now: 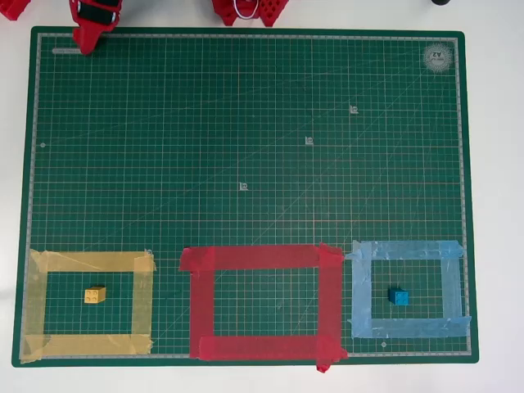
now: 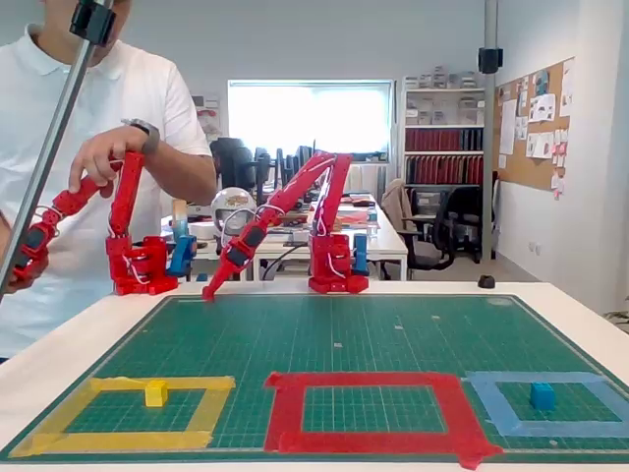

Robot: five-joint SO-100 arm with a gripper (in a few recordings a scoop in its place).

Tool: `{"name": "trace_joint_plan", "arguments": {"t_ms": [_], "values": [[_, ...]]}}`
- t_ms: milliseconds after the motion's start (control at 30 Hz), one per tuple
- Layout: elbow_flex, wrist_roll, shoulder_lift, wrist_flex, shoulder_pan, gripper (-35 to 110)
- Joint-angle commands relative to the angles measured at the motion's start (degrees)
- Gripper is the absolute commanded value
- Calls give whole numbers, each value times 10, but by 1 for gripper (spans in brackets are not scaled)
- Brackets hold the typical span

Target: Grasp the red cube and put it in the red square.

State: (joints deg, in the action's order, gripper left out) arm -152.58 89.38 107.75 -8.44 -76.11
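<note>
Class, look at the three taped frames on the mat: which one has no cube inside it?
The red square, the middle frame: the yellow frame and blue frame each hold one.

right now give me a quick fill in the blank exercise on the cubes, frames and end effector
The yellow cube sits ___ the yellow tape frame. The red tape frame lies ___ the yellow one and the light blue tape frame. In the overhead view, the blue cube is the cube furthest ___. There, the end effector is near the green mat's top ___ corner.
Missing: inside, between, right, left.
</note>
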Motion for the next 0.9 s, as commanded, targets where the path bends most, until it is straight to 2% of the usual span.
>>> {"name": "trace_joint_plan", "arguments": {"t_ms": [0, 500, 767, 867], "values": [[6, 5, 6, 4, -13, 20], [3, 5, 6, 4, -13, 9], [2, 9, 8, 4, -11, 8], [2, 7, 9, 4, -10, 0]]}}
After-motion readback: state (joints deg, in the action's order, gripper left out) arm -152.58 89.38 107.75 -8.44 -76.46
